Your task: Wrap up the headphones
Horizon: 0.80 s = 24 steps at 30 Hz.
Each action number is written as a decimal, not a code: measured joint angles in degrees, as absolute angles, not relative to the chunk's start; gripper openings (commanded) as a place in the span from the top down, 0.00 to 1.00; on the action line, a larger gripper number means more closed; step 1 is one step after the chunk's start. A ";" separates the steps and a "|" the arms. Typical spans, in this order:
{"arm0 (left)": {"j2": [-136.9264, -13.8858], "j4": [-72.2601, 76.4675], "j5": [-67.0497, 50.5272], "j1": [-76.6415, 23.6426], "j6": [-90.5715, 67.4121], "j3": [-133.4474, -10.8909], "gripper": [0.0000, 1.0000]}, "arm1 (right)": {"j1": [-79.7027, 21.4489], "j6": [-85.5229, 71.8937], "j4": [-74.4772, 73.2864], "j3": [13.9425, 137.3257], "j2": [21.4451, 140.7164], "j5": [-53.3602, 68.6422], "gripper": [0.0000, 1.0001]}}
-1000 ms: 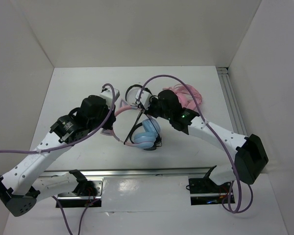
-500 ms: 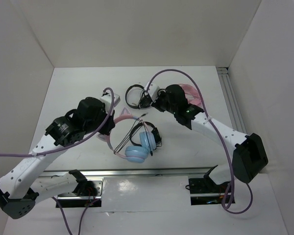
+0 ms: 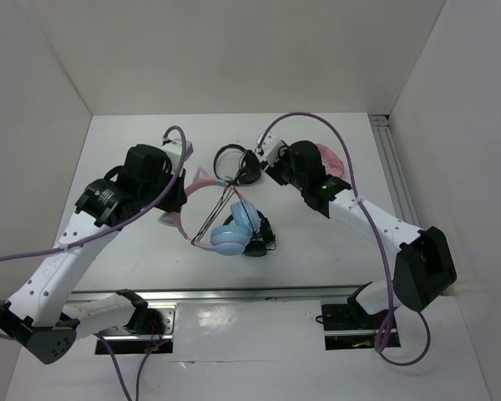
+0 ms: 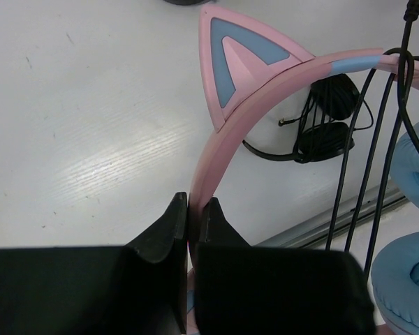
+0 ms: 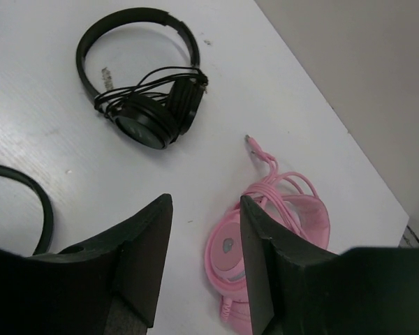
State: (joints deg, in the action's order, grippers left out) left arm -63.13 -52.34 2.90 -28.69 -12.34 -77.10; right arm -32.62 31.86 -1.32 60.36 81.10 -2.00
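Headphones (image 3: 232,234): pink cat-ear headband, light blue round cups, thin dark cable strung from band to cups. Centre of top view, over the white counter (image 3: 309,251). Left fingers (image 4: 169,230) clenched on the headband. Right fingers (image 5: 143,244) parted, grasping nothing.

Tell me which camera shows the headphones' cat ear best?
The left wrist view: the cat ear is close up, pink with a blue middle. The top view shows it only tiny. The right wrist view misses it.
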 measured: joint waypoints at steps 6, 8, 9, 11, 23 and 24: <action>-64.95 -52.80 3.09 -23.38 -13.15 -77.21 1.00 | -31.42 25.52 3.20 60.42 81.14 -12.32 0.18; -65.60 -52.29 3.14 -20.69 -13.98 -77.03 1.00 | -31.22 22.81 3.27 61.28 81.14 -18.48 0.07; -65.91 -51.64 3.16 -19.16 -14.20 -76.71 1.00 | -31.22 21.32 2.46 62.17 81.14 -20.97 0.05; -66.63 -50.78 3.46 -16.88 -15.35 -76.01 1.00 | -31.22 18.15 0.23 65.34 81.30 -25.30 0.00; -70.35 -44.62 12.71 -6.66 -25.26 -72.03 1.00 | -34.22 2.26 -11.64 66.17 67.72 -21.34 0.00; -70.61 -44.42 13.32 -6.04 -26.06 -71.85 1.00 | -34.76 1.37 -12.10 65.39 66.04 -20.25 0.00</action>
